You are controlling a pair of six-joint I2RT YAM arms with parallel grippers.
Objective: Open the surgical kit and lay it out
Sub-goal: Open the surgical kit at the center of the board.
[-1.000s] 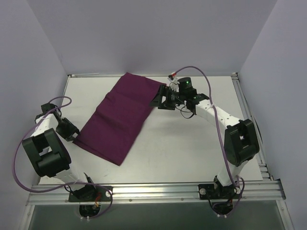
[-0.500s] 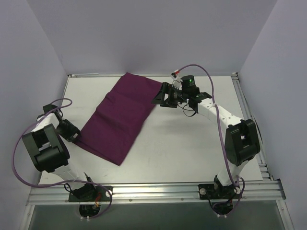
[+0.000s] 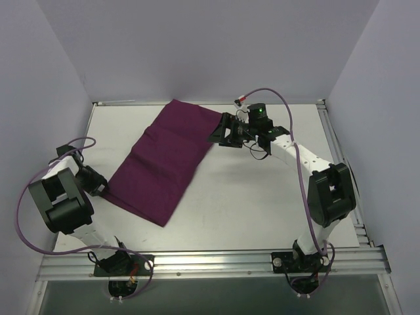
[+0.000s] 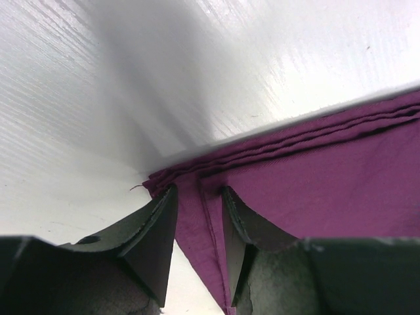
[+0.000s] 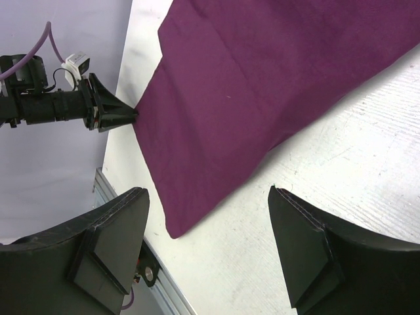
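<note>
The surgical kit is a folded dark magenta cloth wrap (image 3: 167, 157) lying flat and diagonally across the table's left half; whatever is inside it is hidden. My left gripper (image 3: 100, 186) sits low at the wrap's near-left corner. In the left wrist view its fingers (image 4: 161, 223) stand apart on either side of the hemmed corner (image 4: 197, 216), with table showing between one finger and the cloth. My right gripper (image 3: 216, 134) hovers by the wrap's far-right edge, open wide, with only bare table and the cloth's edge (image 5: 249, 85) between its fingers (image 5: 118, 236).
White table (image 3: 262, 197) with a metal rail (image 3: 210, 259) along the near edge and pale walls on three sides. The left arm's purple cable (image 3: 26, 216) loops beside its base. In the right wrist view the left gripper (image 5: 121, 115) points at the cloth's corner.
The left arm's elbow has shifted slightly toward the far side while its gripper stays at the cloth's corner. The right gripper shifted slightly right, then held still. The cloth has not moved.
</note>
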